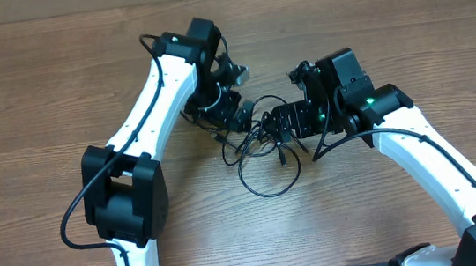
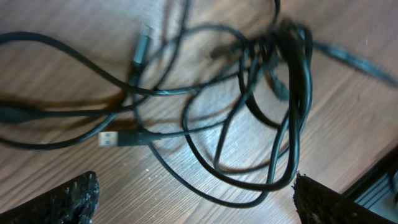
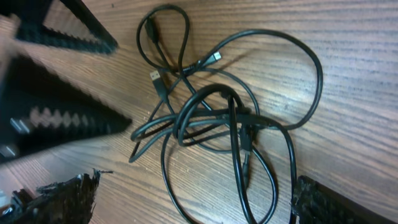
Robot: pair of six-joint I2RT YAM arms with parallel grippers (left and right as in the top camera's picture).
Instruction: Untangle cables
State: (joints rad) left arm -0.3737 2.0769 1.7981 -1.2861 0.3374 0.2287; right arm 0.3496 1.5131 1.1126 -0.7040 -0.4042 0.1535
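Observation:
The cables (image 1: 261,139) are thin black cords lying in a loose tangle on the wooden table between my two arms. My left gripper (image 1: 231,120) is at the tangle's upper left and my right gripper (image 1: 271,128) at its right edge. In the left wrist view the left gripper (image 2: 196,205) stands open over the cables (image 2: 303,93), with one loop lying between its fingertips and a silver-tipped plug (image 2: 109,138) further off. In the right wrist view the right gripper (image 3: 193,205) is open too, and loops of the cables (image 3: 233,118) run between its fingertips. Neither gripper holds anything.
The left gripper's toothed black fingers (image 3: 62,118) fill the upper left of the right wrist view, close to the tangle. The wooden table (image 1: 22,102) stretches out on all sides. The white arms and their own thicker wires flank the tangle.

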